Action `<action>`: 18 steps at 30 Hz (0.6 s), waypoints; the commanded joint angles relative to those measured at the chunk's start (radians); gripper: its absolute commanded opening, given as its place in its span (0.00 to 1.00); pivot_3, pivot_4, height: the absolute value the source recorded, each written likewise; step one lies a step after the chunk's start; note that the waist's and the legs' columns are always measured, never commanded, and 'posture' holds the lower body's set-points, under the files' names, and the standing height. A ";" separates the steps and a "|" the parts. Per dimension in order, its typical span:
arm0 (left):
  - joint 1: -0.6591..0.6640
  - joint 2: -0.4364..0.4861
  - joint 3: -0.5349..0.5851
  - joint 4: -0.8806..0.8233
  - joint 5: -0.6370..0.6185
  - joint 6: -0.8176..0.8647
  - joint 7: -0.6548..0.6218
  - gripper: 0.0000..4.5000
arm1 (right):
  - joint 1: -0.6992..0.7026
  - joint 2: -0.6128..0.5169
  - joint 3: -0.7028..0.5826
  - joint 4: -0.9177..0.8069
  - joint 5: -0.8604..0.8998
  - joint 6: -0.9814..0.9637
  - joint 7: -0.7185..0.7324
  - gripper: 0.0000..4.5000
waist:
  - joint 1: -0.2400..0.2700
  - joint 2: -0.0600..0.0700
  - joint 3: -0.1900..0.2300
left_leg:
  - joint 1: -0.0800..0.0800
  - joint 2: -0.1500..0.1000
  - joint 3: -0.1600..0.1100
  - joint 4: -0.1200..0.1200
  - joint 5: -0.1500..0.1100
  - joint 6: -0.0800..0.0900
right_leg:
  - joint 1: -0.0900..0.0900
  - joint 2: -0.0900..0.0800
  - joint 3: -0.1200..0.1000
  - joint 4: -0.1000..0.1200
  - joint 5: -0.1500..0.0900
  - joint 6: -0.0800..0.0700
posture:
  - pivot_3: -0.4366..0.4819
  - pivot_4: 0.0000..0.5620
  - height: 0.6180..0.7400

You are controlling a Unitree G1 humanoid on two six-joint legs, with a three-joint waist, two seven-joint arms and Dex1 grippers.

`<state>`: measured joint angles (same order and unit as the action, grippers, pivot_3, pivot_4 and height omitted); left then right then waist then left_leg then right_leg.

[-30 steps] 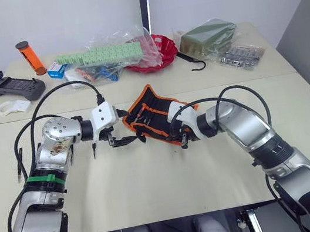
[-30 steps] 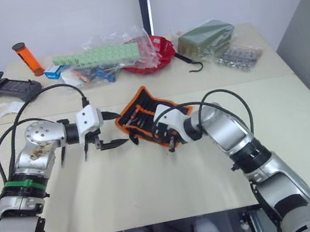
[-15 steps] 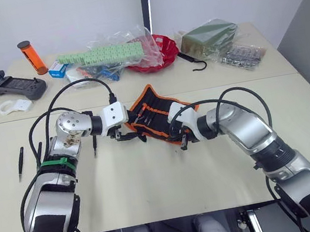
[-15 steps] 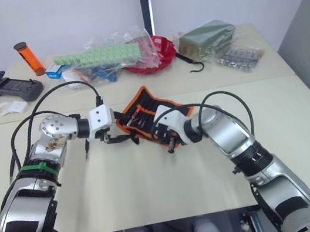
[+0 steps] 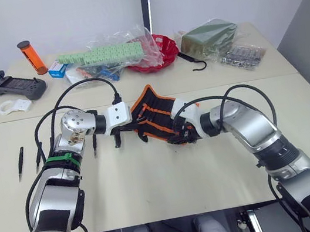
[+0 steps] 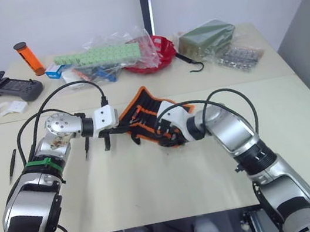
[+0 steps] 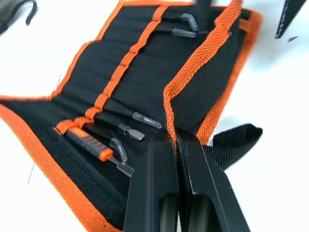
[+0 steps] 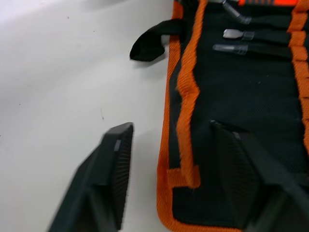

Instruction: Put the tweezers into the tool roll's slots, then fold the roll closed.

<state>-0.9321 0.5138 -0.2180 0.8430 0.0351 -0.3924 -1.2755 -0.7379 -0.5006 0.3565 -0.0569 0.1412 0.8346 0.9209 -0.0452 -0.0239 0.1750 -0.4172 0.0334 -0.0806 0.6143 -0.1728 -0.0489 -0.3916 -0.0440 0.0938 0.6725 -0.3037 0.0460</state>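
The tool roll [image 5: 156, 117] lies open mid-table, black with orange binding; several slim capped tools sit in its slots [image 7: 120, 126]. My left gripper [image 7: 176, 144] is shut on the orange binding of the roll's near left edge, which stands lifted off the table. My right gripper [image 8: 176, 174] is open at the roll's front right corner, one finger on the table and the other over the black fabric. Three loose black tweezers lie on the table to the left, at the first tweezer [image 5: 20, 164], the second [image 5: 38, 157] and the third [image 5: 93, 145].
Along the back edge stand an orange bottle [image 5: 31, 57], a game controller [image 5: 16, 87], a bag of green strips [image 5: 103, 54], a red bowl [image 5: 160, 49], an olive-green bag [image 5: 208, 37], a black hook [image 5: 195, 63] and a packet of metal parts [image 5: 242, 55].
My left gripper moved right to the roll's left edge and shut on its binding, lifting that flap. My right gripper opened at the roll's front corner.
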 commanded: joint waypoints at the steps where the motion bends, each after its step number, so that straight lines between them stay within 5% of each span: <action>1: 0.014 0.014 0.024 -0.078 -0.040 0.004 -0.025 0.00 | -0.008 -0.008 -0.049 -0.048 0.025 -0.016 -0.001 0.81 | 0.000 0.000 0.000 | 0.000 0.000 0.000 0.000 0.000 0.000 | 0.000 0.000 0.000 0.000 0.000 0.000 | 0.48 0.27 1.00; 7: 0.056 0.033 0.025 -0.121 -0.039 0.016 -0.029 0.00 | 0.009 -0.012 -0.053 -0.053 0.047 0.022 -0.008 0.81 | 0.000 0.000 0.000 | 0.000 0.000 0.000 0.000 0.000 0.000 | 0.000 0.000 0.000 0.001 0.000 0.000 | 0.48 0.27 1.00; 18: 0.106 0.026 0.039 -0.175 -0.064 0.091 0.007 0.00 | 0.070 -0.058 -0.072 -0.124 0.100 0.046 -0.004 0.02 | 0.000 0.000 0.000 | 0.000 0.000 -0.001 0.001 0.000 0.000 | 0.000 0.000 0.000 0.001 0.000 0.000 | 0.48 0.27 1.00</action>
<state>-0.8233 0.5389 -0.2111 0.7155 0.0064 -0.3309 -1.2740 -0.6723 -0.5542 0.3037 -0.1406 0.2213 0.8848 0.9181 -0.0449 -0.0239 0.1750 -0.4171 0.0335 -0.0812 0.6151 -0.1728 -0.0488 -0.3913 -0.0437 0.0936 0.6736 -0.3038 0.0461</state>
